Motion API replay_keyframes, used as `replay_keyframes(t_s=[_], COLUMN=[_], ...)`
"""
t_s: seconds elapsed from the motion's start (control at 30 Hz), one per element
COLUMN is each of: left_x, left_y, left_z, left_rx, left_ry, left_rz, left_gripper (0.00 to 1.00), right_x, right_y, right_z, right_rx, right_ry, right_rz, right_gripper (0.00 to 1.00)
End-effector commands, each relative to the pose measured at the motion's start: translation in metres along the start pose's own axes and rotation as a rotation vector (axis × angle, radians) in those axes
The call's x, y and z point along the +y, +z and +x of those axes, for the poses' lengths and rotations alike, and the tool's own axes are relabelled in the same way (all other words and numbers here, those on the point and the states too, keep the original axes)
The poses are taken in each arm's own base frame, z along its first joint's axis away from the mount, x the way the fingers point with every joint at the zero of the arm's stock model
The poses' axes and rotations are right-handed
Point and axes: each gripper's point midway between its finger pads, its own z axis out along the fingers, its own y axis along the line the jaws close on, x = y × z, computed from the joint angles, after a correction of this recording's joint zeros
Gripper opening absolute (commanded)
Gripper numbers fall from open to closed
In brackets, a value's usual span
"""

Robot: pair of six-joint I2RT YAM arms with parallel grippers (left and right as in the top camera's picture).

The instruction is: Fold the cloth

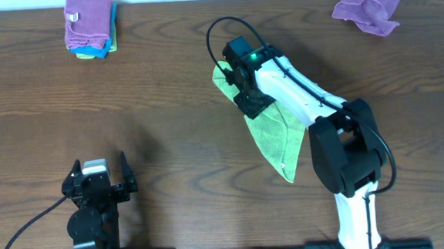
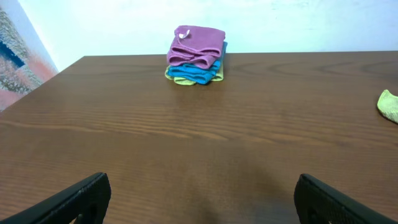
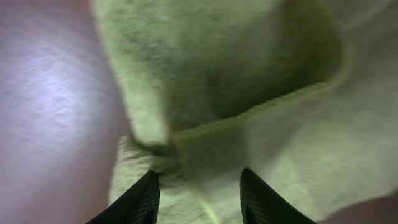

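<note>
One fuzzy green terry cloth (image 1: 273,137) lies in a rough triangle mid-table on the dark wood-grain table (image 1: 168,128), its upper corner bunched under the right gripper (image 3: 199,199), whose two black fingers (image 3: 140,202) stand apart over the cloth. The left gripper (image 2: 205,205) is spread wide, holding nothing. Far back are one neat stack (image 1: 89,28) of three folded cloths and one crumpled purple cloth (image 1: 367,6)

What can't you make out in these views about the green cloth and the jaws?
Overhead: the right arm covers the top of the green cloth, hiding any grip.
Right wrist: close and blurred; whether the right jaws pinch the cloth is unclear.
Left wrist: the frame's right edge cuts off all but a sliver of the cloth; the bottom edge crops the left jaws.
</note>
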Motion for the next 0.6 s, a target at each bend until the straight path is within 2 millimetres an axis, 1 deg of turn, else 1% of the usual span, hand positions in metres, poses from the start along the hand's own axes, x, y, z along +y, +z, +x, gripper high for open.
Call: replay_keyframes(t_s=[0.0,0.13,0.3,0.37,0.5,0.57], left_x=[0.0016,0.0016,0.0016,0.0016,0.0016,0.0016], left_y=[0.0032,0.0032,0.0032,0.0032,0.0032,0.0032], left_z=[0.0149,0.0149,0.0149,0.0148,0.0149,0.0149], left_rx=[0.034,0.034,0.034,0.034,0.034,0.034], left_ry=[0.0,0.0,0.0,0.0,0.0,0.0], left_rz=[-0.012,-0.012,-0.012,-0.012,-0.012,-0.012], left_gripper=[0.95,0.95,0.95,0.95,0.95,0.95], right_x=[-0.0152,-0.0197,-0.0223,-0.0222,-0.0216,-0.0194], right_y=[0.0061,0.0065,0.0067,0.0067,0.0067,0.0068], right_z=[0.0033,0.0023,0.0022,0.0021,0.0021,0.0018], right_rx=[0.02,0.015,0.014,0.013,0.013,0.012], right_ry=[0.027,0.034,0.038,0.038,0.038,0.038], right_rz=[0.082,0.092,0.098,0.098,0.094,0.084], right_gripper=[0.41,0.33,0.3,0.25,0.03,0.01])
